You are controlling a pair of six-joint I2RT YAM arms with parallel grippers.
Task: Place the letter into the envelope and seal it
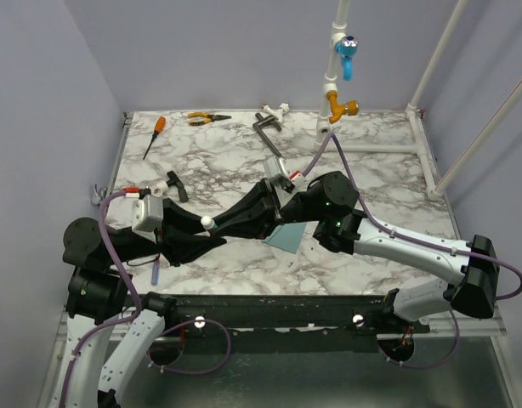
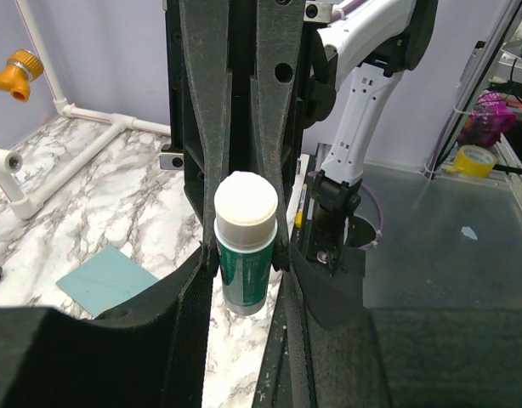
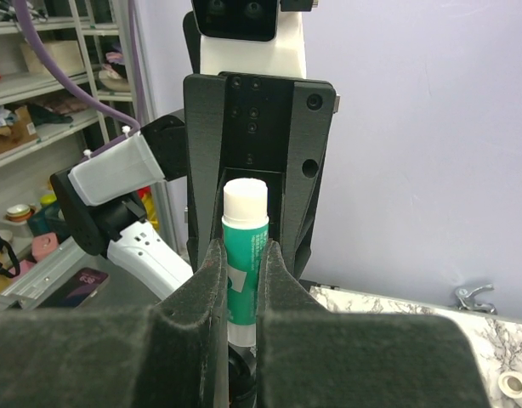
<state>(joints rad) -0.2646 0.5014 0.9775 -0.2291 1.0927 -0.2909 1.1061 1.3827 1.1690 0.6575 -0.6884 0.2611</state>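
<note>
Glue is the business in hand: a green glue stick hangs in mid-air between both arms, above the worktop. The right tool is clamped on its green body, with the white end pointing up. The left tool flanks the same stick near that white end, but I cannot tell whether its fingers press on it. I judge this to be a handover from the right arm to the left before the flap is glued. It goes best if the right grip holds firm until the left has the green body squarely, and only then lets go. The envelope lies flat on the marble just under the right arm, partly hidden by it. The letter shows nowhere and is perhaps already inside. A screwdriver and pliers lie well apart at the far edge; the meeting arms themselves crowd the space over the envelope.
</note>
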